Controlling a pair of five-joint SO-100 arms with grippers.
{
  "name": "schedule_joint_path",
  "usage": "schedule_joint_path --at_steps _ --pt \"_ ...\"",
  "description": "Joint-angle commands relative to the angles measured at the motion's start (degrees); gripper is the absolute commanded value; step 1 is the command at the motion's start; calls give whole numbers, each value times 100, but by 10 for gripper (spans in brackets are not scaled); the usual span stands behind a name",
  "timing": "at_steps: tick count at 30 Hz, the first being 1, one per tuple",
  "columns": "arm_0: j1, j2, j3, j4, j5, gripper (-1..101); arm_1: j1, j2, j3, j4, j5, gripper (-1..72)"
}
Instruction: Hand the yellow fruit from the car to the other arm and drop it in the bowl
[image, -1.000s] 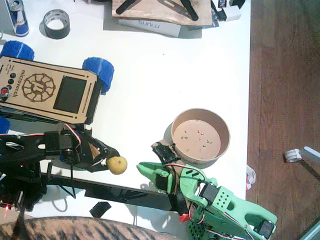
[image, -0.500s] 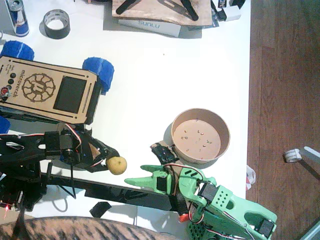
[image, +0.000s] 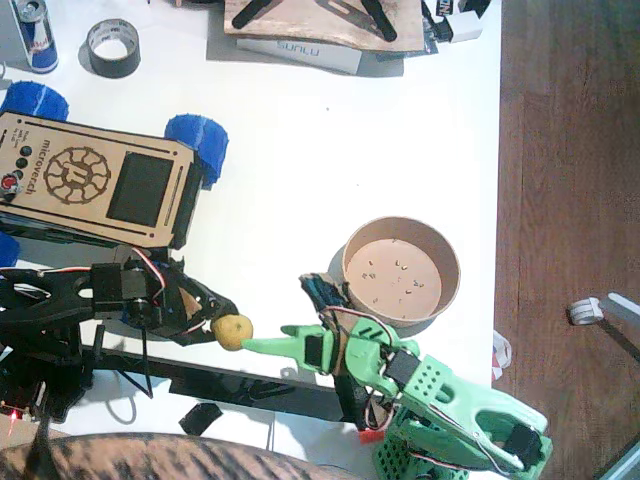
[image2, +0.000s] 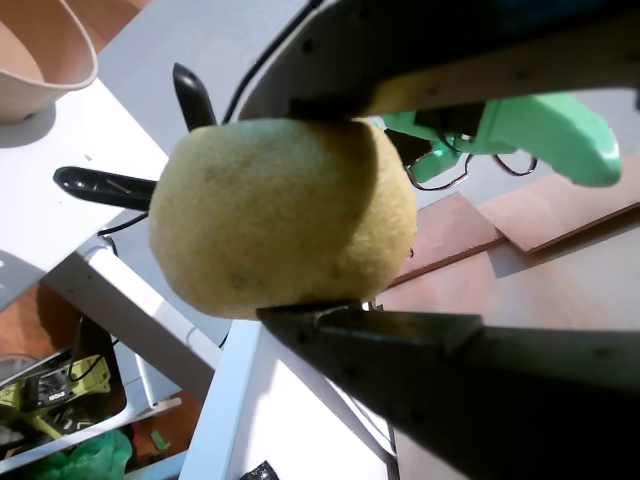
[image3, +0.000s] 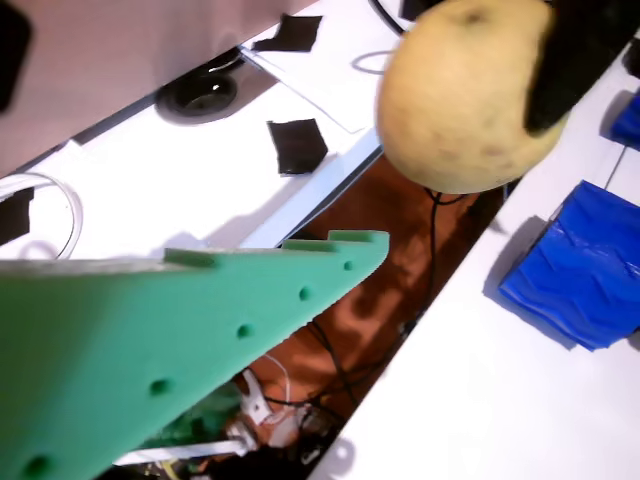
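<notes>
Fixed view: yellow fruit (image: 232, 331) hangs at the table's near edge, pinched by the left arm alone.
Left gripper (image: 213, 322) – black jaws clamped snugly on the fruit; right gripper (image: 262, 344), green tip close to it at 3 o'clock, jaw gap unclear. Bowl (image: 401, 271) sits at 2 o'clock, car (image: 95, 180) at 11 – bare tabletop between.

Dull-yellow fruit (image: 232, 331), green arm (image: 430, 395), tan bowl (image: 447, 297) — pinkish inside, blue-wheeled light-wood car (image: 95, 180)
</notes>
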Motion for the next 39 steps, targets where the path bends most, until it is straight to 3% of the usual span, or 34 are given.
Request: schedule_joint_path --at_steps 1,11,23,39 --pt "53 44 -62 -141 -62 1 70 -299 -431 -308 53 460" --pt "44 35 -62 -123 -62 1 35 -1230 -782 -949 18 450" --pt "-18 9 -62 44 -62 1 -114 -2083 -1151 -1582 422 459" --pt "-26 -105 -62 -88 -62 7 -290 -3094 -1608 -1600 1213 476"
